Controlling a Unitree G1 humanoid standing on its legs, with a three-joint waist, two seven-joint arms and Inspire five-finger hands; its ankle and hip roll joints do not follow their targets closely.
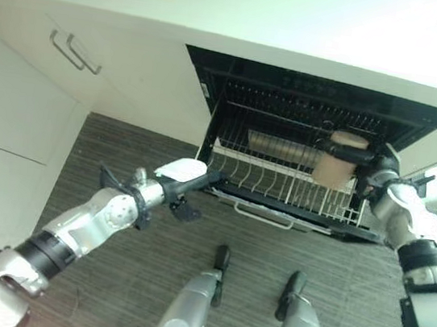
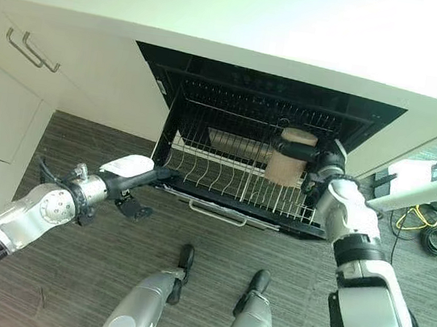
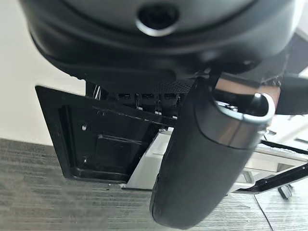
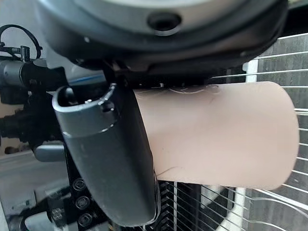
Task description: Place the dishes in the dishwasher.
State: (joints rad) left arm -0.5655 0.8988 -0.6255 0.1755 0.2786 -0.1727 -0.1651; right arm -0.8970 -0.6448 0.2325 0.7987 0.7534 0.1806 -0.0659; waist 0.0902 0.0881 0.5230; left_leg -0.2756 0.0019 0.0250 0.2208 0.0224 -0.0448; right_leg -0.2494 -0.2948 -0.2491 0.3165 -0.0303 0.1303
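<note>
One smooth beige cylindrical cup [image 4: 216, 137] clasped by right hand [image 2: 320, 163], over white wire rack [image 1: 280, 190], left hand [image 1: 191, 182] straight-fingered at rack's edge

white cabinet drawers [image 1: 24, 96] | two bar handles [image 1: 75, 51] | grey wood-grain floor [image 1: 137, 282]

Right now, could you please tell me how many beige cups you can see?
1: a beige cylindrical cup, gripped by the right hand above the white wire rack of the open dishwasher. More may be hidden inside.

My right robot hand [image 4: 108, 163], smooth dark plastic, grips a matt beige cup [image 4: 216, 137] over the white-coated wire rack [image 1: 280, 190] and grey wood-grain floor [image 1: 129, 281].
</note>
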